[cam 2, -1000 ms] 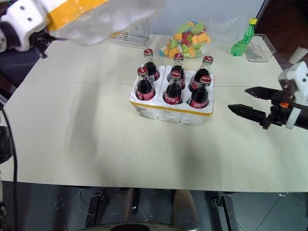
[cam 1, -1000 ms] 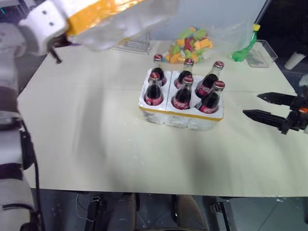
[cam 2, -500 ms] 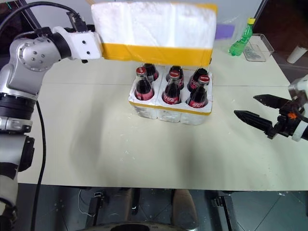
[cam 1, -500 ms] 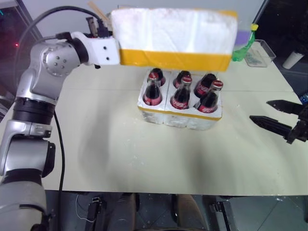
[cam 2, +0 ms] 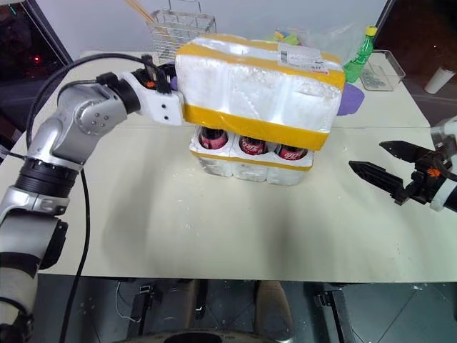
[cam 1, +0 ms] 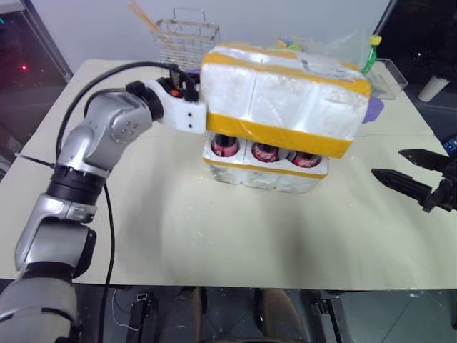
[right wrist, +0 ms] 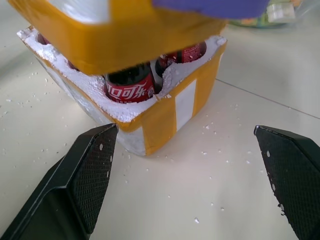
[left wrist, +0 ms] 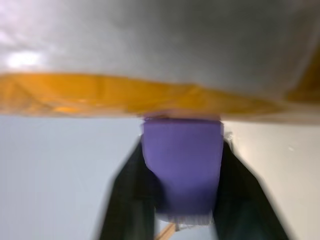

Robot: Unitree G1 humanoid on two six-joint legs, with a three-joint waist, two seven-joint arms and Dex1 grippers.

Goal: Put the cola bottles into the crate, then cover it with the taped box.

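Note:
The taped box (cam 1: 285,100), white foam with wide yellow tape and a label on top, sits slightly tilted over the cola bottles (cam 1: 265,152). It hides their caps, and three red labels show in the gap below it. The bottles stand in the crate (cam 1: 264,175), a low foam tray with a yellow band, in mid-table. My left gripper (left wrist: 182,150) is at the box's left end, at a purple tab (left wrist: 182,185) under the yellow tape edge. To the crate's right my right gripper (cam 1: 388,162) stands open and empty, apart from it.
A wire basket (cam 1: 187,39) stands at the back of the table. A green plastic bottle (cam 2: 359,61), a clear container (cam 2: 389,70) and a white cup (cam 2: 439,80) are at the back right. A bag of coloured pieces (cam 2: 285,37) lies behind the box.
My left arm swung the taped box from the upper left to above the crate, then lowered it over the bottle tops. The right gripper moved slightly.

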